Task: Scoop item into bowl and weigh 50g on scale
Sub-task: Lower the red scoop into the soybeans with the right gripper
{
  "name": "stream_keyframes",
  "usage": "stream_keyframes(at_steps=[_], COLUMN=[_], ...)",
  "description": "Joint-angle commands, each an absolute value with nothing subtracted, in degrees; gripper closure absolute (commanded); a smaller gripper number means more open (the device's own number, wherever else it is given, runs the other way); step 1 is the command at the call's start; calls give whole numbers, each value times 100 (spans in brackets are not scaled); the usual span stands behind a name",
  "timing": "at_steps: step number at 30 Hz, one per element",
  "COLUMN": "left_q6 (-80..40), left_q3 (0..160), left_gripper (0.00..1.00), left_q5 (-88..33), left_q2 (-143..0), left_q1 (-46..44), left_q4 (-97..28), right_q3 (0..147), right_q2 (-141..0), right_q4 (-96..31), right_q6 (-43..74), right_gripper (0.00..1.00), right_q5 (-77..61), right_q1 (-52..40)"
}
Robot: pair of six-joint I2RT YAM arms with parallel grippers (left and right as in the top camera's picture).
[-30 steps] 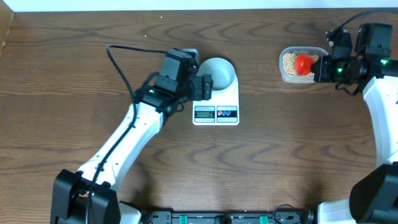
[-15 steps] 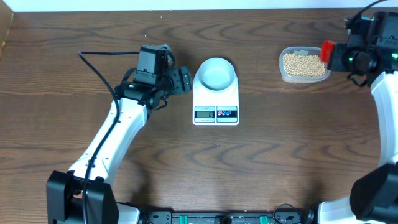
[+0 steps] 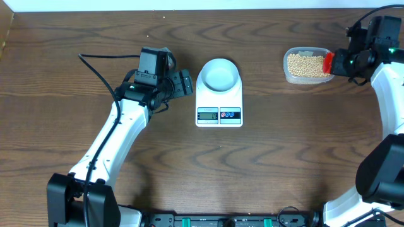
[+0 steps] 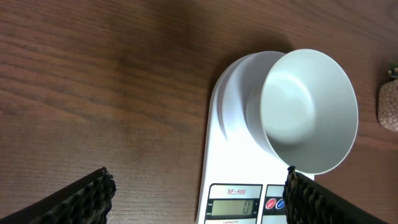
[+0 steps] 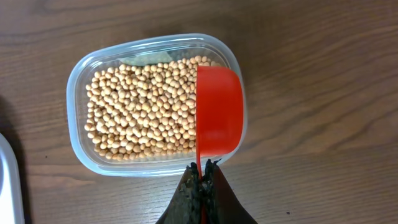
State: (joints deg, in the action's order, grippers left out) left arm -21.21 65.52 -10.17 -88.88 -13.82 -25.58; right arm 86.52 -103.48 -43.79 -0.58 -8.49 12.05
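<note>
The pale bowl [image 3: 219, 74] stands empty on the white scale [image 3: 219, 101]; in the left wrist view the bowl [image 4: 308, 112] sits on the scale [image 4: 233, 162], whose display reads 0. My left gripper [image 3: 185, 84] is open and empty just left of the scale, its fingers [image 4: 199, 199] wide apart. My right gripper [image 3: 339, 62] is shut on the handle of a red scoop [image 3: 328, 61]. The scoop [image 5: 217, 115] lies over the right end of the clear tub [image 5: 74, 124], which is full of tan beans [image 5: 143, 115].
The clear tub [image 3: 287, 72] stands at the back right of the brown wooden table, well right of the scale. A black cable [image 3: 101, 60] loops from the left arm. A corner of the scale [image 5: 6, 186] shows at the right wrist view's left edge.
My left gripper has drawn back leftward off the bowl. My right gripper moved the scoop from over the middle of the tub to over its right end.
</note>
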Motion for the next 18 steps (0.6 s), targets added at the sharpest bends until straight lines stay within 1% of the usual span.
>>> stream_keyframes(at_steps=[1,14,18], left_q6=[-2174,-2171,-2171], left_q3=[6628,6624,6624], left_gripper=[11,11,11], left_q5=[-1002,-1000,-998], left_q2=[-8796,-8799,-8799], left_q1=[-1367,-1367,-1367], left_q4=[-2591,-2611,-2611], right_q3=[8761,8694,8630], right_q2=[-10455,-10514,-10514], right_q4=[-4348,-4169,-4053], right_q6=[16,16,-12], right_gripper=[99,99,99], right_q5=[-810,-819,-1007], right_q1=[1199,1190,1190])
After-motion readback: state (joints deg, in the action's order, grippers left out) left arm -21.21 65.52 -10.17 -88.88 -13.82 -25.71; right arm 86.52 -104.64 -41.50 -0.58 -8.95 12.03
